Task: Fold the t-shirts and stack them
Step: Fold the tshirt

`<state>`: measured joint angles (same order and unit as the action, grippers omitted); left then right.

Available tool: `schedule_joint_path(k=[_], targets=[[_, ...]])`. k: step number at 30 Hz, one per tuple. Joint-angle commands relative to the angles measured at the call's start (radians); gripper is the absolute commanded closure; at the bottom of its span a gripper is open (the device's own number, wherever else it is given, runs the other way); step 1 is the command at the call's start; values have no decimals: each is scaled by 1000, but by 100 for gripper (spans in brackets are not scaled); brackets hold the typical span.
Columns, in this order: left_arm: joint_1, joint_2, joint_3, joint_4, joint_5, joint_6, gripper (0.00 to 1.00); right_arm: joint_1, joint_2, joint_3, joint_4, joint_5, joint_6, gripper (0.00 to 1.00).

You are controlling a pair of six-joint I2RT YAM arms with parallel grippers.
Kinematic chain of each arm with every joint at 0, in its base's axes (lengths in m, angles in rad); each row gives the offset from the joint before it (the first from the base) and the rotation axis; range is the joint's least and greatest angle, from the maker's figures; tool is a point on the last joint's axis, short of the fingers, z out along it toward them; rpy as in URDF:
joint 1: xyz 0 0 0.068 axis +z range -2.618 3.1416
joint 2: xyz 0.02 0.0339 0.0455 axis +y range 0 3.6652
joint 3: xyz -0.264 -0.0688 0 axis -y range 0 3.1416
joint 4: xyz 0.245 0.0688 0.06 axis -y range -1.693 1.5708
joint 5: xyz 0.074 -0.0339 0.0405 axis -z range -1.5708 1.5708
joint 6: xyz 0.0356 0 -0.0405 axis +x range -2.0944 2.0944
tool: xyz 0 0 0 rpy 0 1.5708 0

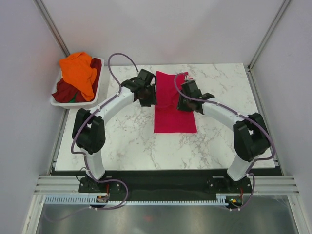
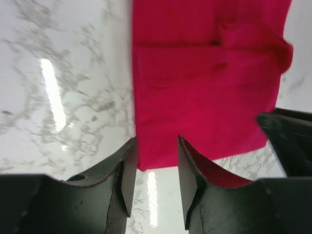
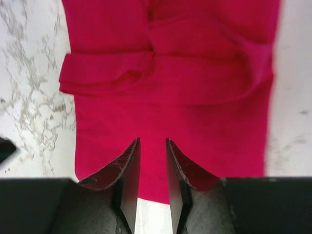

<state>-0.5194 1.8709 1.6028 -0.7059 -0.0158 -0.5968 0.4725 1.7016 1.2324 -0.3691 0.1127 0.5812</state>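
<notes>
The crimson-pink t-shirt [image 1: 174,119] lies folded into a long narrow rectangle on the marble table, with sleeve folds showing on top. My left gripper [image 1: 146,96] hovers at its left edge. In the left wrist view the gripper [image 2: 156,146] is open and empty, over the shirt's [image 2: 204,92] corner. My right gripper [image 1: 185,103] is over the shirt's right part. In the right wrist view it [image 3: 152,144] is open and empty, just above the cloth [image 3: 170,92]. The orange t-shirt [image 1: 80,70] and the dark maroon t-shirt [image 1: 65,90] lie bunched in the basket.
The white plastic basket [image 1: 73,104] stands at the table's far left corner. The marble table [image 1: 126,141] is bare in front of the shirt. White walls and metal posts close in the back and sides. The right gripper's body [image 2: 287,141] shows in the left wrist view.
</notes>
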Motion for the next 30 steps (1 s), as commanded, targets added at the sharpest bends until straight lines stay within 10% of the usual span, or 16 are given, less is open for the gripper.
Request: schedule_joint_path(k=[1,23,27,30], targets=[[-56,10,-81,117,40,-9,57,37,79,7,65,-76,20,66],[-122,30,-340,238,27,-41,65,-81,486,509,-25,-15,-56,69],[-123,-32,-389,238,19,-29,61,-104,514,675,-63,-73,-112,54],[-122,-91,-402,237,-22,-11,37,-104,423,639,-65,-59,-130,28]])
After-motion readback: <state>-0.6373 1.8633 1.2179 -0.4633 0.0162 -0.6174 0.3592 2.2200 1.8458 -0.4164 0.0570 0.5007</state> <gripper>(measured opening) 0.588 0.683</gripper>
